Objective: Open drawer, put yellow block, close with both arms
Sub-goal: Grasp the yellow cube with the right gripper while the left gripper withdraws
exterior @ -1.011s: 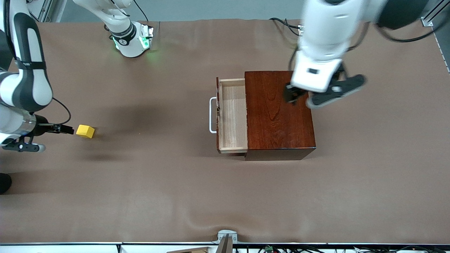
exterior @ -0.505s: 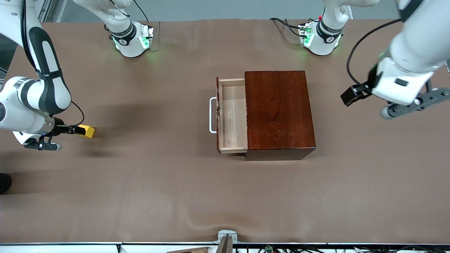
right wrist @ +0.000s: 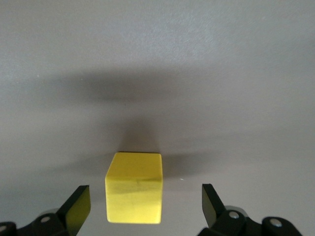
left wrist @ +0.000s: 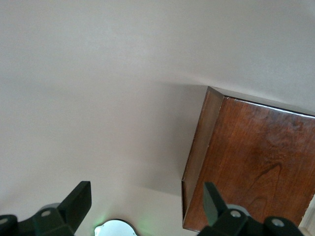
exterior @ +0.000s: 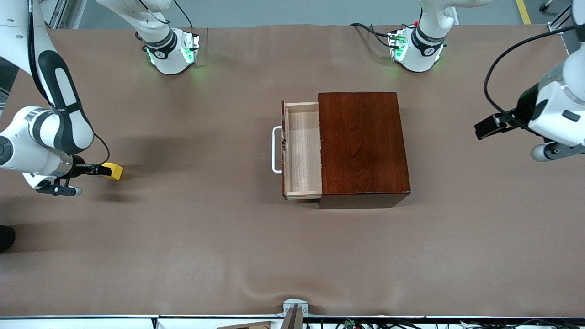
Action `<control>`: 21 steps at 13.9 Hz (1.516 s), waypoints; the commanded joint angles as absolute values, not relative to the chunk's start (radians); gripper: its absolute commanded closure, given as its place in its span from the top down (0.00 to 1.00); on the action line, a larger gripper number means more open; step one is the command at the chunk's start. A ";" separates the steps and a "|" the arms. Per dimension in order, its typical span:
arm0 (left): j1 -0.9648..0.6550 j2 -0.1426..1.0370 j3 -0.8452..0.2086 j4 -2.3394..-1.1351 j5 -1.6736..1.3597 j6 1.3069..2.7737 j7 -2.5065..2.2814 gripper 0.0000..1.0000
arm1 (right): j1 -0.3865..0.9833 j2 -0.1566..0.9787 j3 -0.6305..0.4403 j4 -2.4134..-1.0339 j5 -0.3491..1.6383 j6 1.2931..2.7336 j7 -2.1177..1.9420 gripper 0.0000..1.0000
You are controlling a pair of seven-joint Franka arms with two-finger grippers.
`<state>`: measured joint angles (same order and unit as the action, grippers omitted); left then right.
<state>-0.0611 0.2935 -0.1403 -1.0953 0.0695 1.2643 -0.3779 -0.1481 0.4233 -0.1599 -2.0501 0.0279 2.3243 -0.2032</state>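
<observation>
While one drawer (exterior: 301, 151) is standing open, the right gripper (right wrist: 142, 209) is straddling one yellow block (right wrist: 134, 188), seemingly untouched; the left gripper (left wrist: 145, 206) is hanging parted beside the box (exterior: 363, 146).

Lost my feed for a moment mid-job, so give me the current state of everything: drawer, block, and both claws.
drawer: pulled part way out of the wooden box, tray empty.
yellow block: on the table toward the right arm's end, not lifted, not yet in the drawer.
right claw: open, low at the block, one finger on each side.
left claw: open, holding nothing, up over the table toward the left arm's end, beside the box.
</observation>
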 commanded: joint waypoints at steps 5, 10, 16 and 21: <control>0.003 0.007 -0.137 -1.523 0.032 1.488 -0.180 1.00 | -0.160 0.413 -0.143 -2.131 0.055 2.418 -0.225 0.63; -0.029 -0.046 -0.052 -1.585 0.021 1.503 -0.075 1.00 | -0.156 0.402 -0.141 -2.125 0.055 2.375 -0.226 0.00; -0.031 -0.046 -0.072 -1.551 0.021 1.486 -0.086 1.00 | -0.127 0.356 -0.132 -2.033 0.090 2.139 -0.192 0.00; -0.023 -0.046 -0.084 -1.532 0.023 1.451 -0.075 1.00 | -0.034 0.284 -0.133 -1.967 0.107 1.973 -0.031 0.00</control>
<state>-0.0290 -0.0323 -0.0856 -1.5367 0.0422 1.4733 -0.0852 -0.0789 0.3211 -0.1297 -1.9923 0.0972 2.0497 -0.1217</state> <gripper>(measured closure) 0.000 0.445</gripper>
